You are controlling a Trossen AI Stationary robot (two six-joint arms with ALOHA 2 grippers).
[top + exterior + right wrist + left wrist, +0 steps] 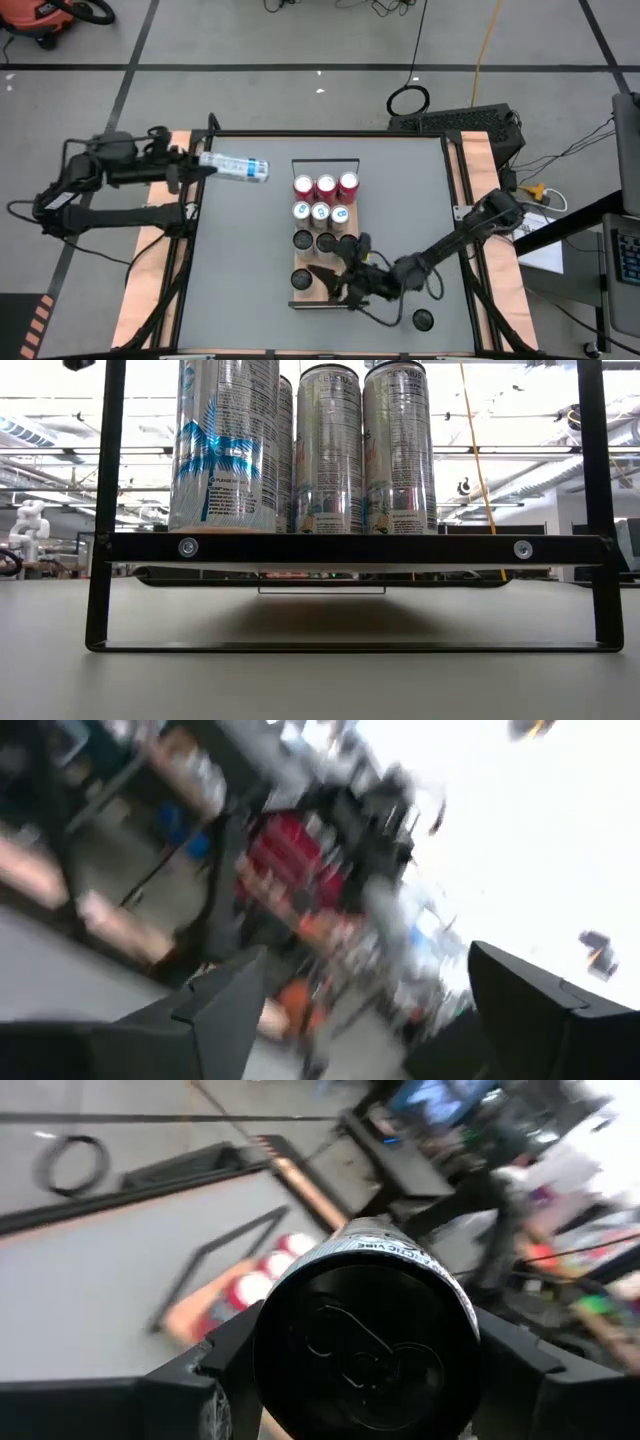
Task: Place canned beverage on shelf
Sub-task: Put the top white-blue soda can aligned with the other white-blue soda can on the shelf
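Canned beverage, horizontal in the left gripper beyond the shelf; right gripper over it, fingers spread empty.

Grey counter. Floor beyond: red shop vac, coiled black cable, orange cord.

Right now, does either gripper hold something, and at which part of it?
The left gripper holds a can sideways, clamped at its top end. The right gripper stands open by the shelf, holding nothing.
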